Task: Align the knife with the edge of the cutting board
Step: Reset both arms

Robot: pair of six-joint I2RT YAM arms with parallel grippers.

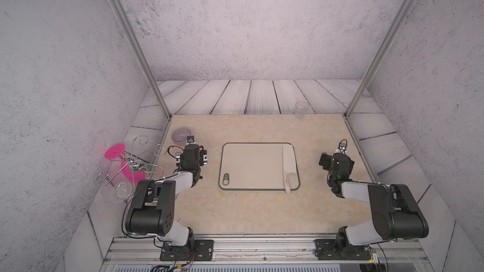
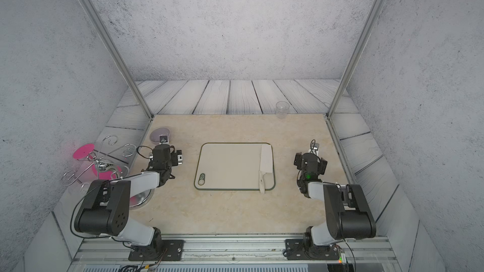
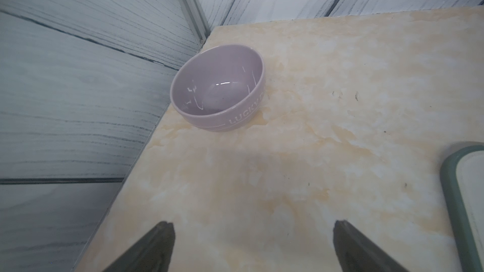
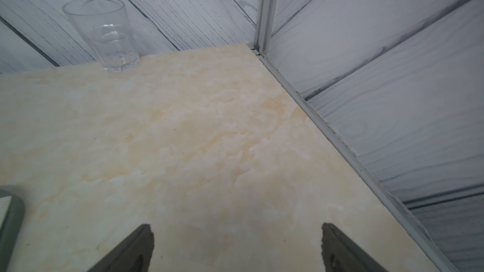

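Observation:
The cutting board lies flat mid-table, pale beige with a dark green rim. On it the cream-white knife rests along the right short edge, blade pointing away and handle just past the near edge. My left gripper hovers left of the board, open and empty over bare table. My right gripper is to the right of the board, open and empty too. One green-rimmed corner of the board shows in each wrist view.
A lilac bowl sits in the far left corner, just beyond my left gripper. A clear glass stands at the back edge. A wire rack with pink stemware stands beyond the table's left edge.

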